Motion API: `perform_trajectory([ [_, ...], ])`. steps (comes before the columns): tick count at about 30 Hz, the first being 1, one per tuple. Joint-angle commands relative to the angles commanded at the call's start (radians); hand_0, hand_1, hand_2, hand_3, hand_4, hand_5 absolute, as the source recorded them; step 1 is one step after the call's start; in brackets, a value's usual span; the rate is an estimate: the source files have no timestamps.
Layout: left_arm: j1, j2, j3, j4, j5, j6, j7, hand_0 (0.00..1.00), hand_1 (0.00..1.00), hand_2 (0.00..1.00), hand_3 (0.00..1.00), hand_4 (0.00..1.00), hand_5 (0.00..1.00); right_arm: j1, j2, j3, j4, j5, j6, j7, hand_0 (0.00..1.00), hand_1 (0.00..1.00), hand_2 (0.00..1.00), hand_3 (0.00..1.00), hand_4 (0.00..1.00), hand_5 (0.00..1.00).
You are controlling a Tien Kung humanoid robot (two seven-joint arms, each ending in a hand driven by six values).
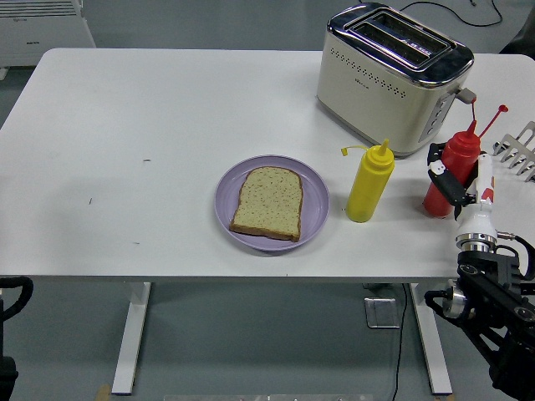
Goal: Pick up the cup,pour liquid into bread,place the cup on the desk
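Note:
A red squeeze bottle (458, 153) with its red cap hanging on a strap stands upright at the table's right side. My right hand (456, 185) is shut on it, black fingers (440, 177) wrapped round its lower body. Whether its base touches the table I cannot tell. A slice of brown bread (267, 203) lies on a purple plate (315, 199) at the table's middle, well left of the bottle. No cup shows. My left arm (12, 294) rests at the lower left corner, below the table edge.
A yellow squeeze bottle (369, 185) stands between the plate and the red bottle. A cream and chrome toaster (393, 75) sits behind them at the back right. A metal rack (520, 147) pokes in at the right edge.

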Motion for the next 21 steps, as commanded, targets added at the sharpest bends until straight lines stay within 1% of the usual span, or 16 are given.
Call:
perform_trajectory([
  [16, 0.001, 0.0, 0.003, 0.0, 0.0, 0.0, -0.001, 0.754, 0.765, 0.774, 0.672, 0.639, 0.998, -0.006, 0.0, -0.005, -0.004, -0.003, 0.0, 0.0, 0.304, 0.335, 0.394, 0.424, 0.55, 0.099],
  [17, 0.002, 0.0, 0.003, 0.0, 0.0, 0.001, -0.001, 0.754, 0.765, 0.775, 0.673, 0.638, 0.998, -0.008, -0.001, -0.004, -0.003, -0.003, 0.0, 0.0, 0.333, 0.359, 0.413, 0.428, 0.562, 0.102],
  [21, 0.003, 0.0, 0.003, 0.0, 0.0, 0.001, -0.001, 0.754, 0.765, 0.775, 0.673, 0.638, 0.998, -0.018, -0.005, -0.001, 0.005, -0.002, 0.0, 0.0, 0.333, 0.359, 0.413, 0.428, 0.562, 0.102],
])
